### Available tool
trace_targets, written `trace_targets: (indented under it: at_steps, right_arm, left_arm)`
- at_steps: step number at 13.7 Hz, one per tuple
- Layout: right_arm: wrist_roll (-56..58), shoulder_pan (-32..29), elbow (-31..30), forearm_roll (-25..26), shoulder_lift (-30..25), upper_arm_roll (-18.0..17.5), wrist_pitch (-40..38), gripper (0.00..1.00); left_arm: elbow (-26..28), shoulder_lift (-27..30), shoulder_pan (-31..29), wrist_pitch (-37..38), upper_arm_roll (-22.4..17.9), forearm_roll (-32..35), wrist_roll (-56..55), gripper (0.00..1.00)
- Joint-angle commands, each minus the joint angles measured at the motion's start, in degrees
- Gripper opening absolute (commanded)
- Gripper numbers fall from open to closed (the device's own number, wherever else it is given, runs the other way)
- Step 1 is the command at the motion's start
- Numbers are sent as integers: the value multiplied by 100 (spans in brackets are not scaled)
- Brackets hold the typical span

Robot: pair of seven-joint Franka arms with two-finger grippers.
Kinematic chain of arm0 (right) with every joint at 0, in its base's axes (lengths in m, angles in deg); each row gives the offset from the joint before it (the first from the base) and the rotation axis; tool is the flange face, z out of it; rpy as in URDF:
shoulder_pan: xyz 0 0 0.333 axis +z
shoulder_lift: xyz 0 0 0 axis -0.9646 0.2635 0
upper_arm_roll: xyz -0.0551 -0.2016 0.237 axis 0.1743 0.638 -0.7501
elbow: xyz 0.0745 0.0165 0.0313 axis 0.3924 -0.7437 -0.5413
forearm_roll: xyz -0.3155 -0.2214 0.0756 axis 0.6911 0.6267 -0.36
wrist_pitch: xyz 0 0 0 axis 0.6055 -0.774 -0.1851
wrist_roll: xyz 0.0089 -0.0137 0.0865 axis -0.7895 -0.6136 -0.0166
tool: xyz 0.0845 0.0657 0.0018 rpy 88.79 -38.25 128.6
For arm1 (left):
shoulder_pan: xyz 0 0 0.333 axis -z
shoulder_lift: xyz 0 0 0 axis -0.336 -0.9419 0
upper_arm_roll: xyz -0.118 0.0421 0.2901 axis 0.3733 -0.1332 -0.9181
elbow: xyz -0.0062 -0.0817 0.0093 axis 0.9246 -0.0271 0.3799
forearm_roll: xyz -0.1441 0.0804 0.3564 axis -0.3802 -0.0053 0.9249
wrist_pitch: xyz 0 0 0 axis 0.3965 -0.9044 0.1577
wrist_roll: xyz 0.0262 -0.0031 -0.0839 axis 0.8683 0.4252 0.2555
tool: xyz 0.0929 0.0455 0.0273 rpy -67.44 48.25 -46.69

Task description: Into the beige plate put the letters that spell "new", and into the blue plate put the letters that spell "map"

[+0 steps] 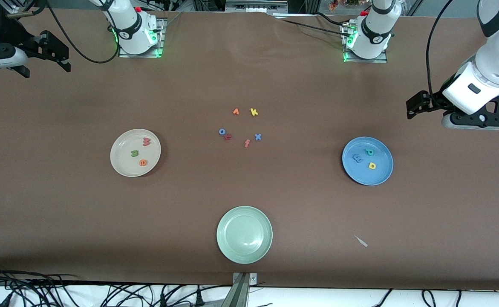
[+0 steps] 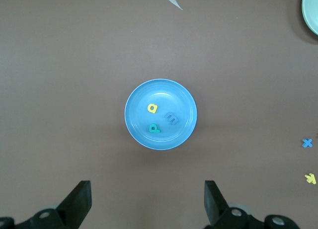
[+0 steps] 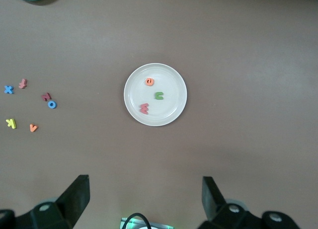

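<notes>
I see both grippers raised with fingers spread, holding nothing. From the left gripper [image 2: 146, 206], the blue plate [image 2: 136, 127] with m, a, p sits at twelve o'clock; the beige plate [image 3: 169, 114] with n, e, w likewise from the right gripper [image 3: 144, 204].

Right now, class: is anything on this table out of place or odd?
One thing: a small pale scrap lies on the bare table, nearer the front camera than the blue plate. It matches no letter or plate, so it looks like stray debris. Nothing looks spilled or damaged.
</notes>
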Motion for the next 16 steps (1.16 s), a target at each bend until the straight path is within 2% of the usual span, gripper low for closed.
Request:
trace_targets:
  at_steps: [1, 16]
  right_arm:
    - [50, 12, 79, -28, 33, 18, -15, 100]
    - [33, 38, 114, -151, 174, 9, 134, 100]
  left_arm:
    - [-184, -80, 45, 120, -30, -70, 62, 100]
    - [-184, -80, 36, 120, -30, -61, 106, 100]
